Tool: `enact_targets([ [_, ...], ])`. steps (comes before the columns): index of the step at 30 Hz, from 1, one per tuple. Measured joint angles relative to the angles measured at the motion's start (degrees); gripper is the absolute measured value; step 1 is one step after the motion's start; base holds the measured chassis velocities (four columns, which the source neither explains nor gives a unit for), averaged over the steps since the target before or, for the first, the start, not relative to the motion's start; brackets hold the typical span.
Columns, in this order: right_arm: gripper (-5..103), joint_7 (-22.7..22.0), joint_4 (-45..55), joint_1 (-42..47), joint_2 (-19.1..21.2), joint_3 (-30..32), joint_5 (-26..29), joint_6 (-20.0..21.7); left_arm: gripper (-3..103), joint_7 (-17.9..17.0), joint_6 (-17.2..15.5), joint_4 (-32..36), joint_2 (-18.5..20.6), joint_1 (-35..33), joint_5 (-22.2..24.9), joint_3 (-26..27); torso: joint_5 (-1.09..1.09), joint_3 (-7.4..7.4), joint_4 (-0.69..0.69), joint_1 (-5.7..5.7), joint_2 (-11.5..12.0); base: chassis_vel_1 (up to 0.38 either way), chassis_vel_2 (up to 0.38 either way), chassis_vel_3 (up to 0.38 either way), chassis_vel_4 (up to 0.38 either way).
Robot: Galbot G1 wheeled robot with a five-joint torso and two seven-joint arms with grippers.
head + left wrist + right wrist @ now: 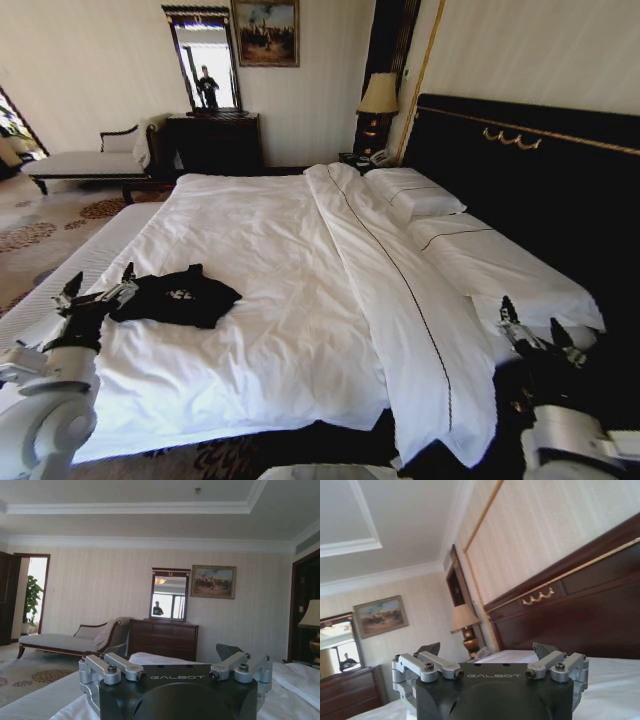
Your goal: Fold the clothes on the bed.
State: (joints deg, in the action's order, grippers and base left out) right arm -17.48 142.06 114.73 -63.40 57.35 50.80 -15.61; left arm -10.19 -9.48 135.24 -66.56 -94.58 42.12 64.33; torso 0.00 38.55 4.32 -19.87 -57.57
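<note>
Clothes here means one black T-shirt, which we see lying crumpled on the white duvet near the bed's left edge, toward the foot end. It sits in a loose heap, not spread flat, with a bit of white lettering showing on top.

Our left gripper hovers at the left side of the bed, just beside the shirt's left edge. Its fingers stand apart and hold nothing; we cannot tell whether a fingertip touches the fabric. In the left wrist view the same gripper points across the room with its jaws spread wide, and beyond it we see a dark dresser, a mirror, a painting and a chaise against the far wall.

Our right gripper is well apart from the shirt, low at the right side of the bed beside the near pillow. Its fingers are also apart and empty. The right wrist view shows that gripper open, with the dark headboard and its gold trim, a lamp and white bedding behind it.

A second pillow lies farther up by the headboard, and a folded strip of duvet runs widthwise across the bed.
</note>
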Motion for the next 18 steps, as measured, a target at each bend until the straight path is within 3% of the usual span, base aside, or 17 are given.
enact_targets([
  [3, 100, 1.8, -1.8, -3.6, 5.2, 0.1, 1.8, 0.2, 100, -0.3, -0.3, 1.6, 0.5, -1.8, 0.6, 1.4, 0.01, 0.0, -0.01, 0.0, 0.0, 0.0, 0.0, 0.0, 0.0],
  [4, 100, 1.8, -1.8, -3.6, 5.2, 0.1, 1.8, 0.2, 100, -0.3, -0.3, 1.6, 0.5, -1.8, 0.6, 1.4, 0.01, 0.0, -0.01, 0.0, 0.0, 0.0, 0.0, 0.0, 0.0],
  [8, 100, 4.7, -5.1, -9.4, 10.9, 0.7, 5.3, 0.7, 100, -2.0, -1.4, 4.7, 1.6, -5.9, 5.0, 6.7, 0.02, 0.0, 0.0, 0.0, 0.0, 0.0, 0.0, 0.0, 0.0],
  [14, 100, 6.9, -7.5, -16.8, 15.3, -1.7, 9.3, 2.0, 100, -3.1, -2.2, 7.9, -0.4, -10.6, 8.1, 9.9, 0.02, 0.0, -0.01, 0.0, 0.0, 0.0, 0.0, 0.0, 0.0],
  [18, 100, 9.6, -10.3, -21.1, 16.5, -4.5, 7.1, 1.4, 100, -3.4, -2.4, 8.3, -2.3, -12.1, 7.9, 9.8, 0.02, 0.0, -0.02, 0.0, 0.0, 0.0, 0.0, 0.0, 0.0],
])
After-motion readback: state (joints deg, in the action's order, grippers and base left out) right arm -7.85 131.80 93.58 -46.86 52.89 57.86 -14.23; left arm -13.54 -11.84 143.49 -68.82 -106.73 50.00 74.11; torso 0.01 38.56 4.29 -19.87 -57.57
